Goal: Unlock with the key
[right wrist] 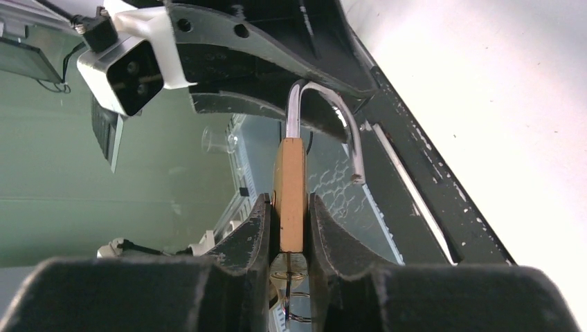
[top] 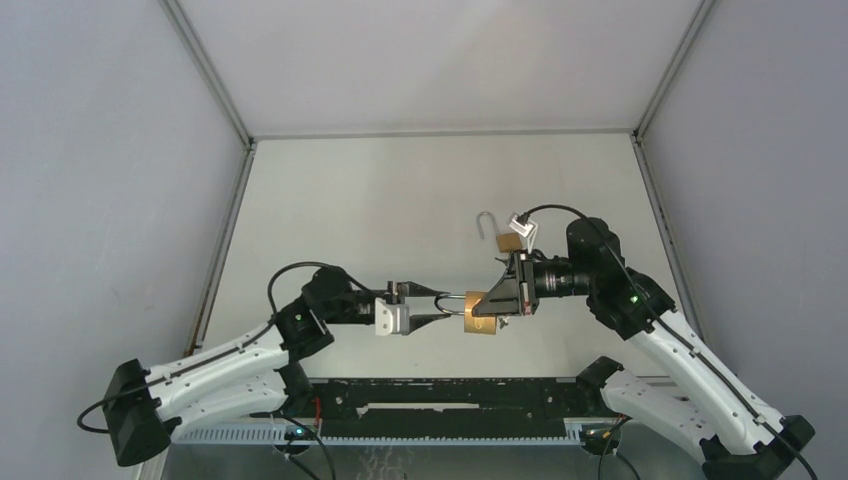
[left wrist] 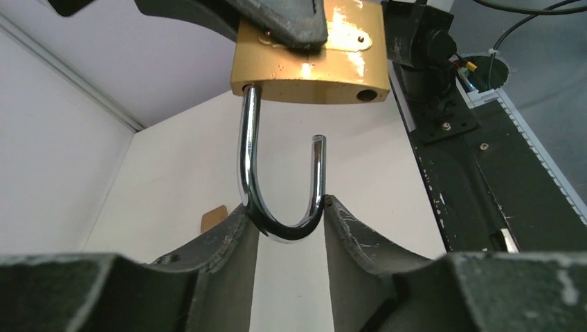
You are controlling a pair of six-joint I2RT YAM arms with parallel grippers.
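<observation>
Left gripper (left wrist: 291,209) pinches the smooth chrome U-shackle (left wrist: 248,159) at its bend; my right gripper (right wrist: 291,207) clamps the flat brass body (left wrist: 304,69). Free shackle end is out. 2 padlocks: this one held mid-air, second padlock (top: 510,241) lying on the table (top: 380,200), also open.

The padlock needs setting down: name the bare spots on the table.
Bare: table along the back wall and its far-left quarter. Crowded: centre-right, where the spare padlock lies just behind the right claw, left claw and held padlock.

White arms (top: 215,368), black joints (top: 600,245), looping black cables (top: 290,272), green lights (top: 633,298), scuffed dark jaws
</observation>
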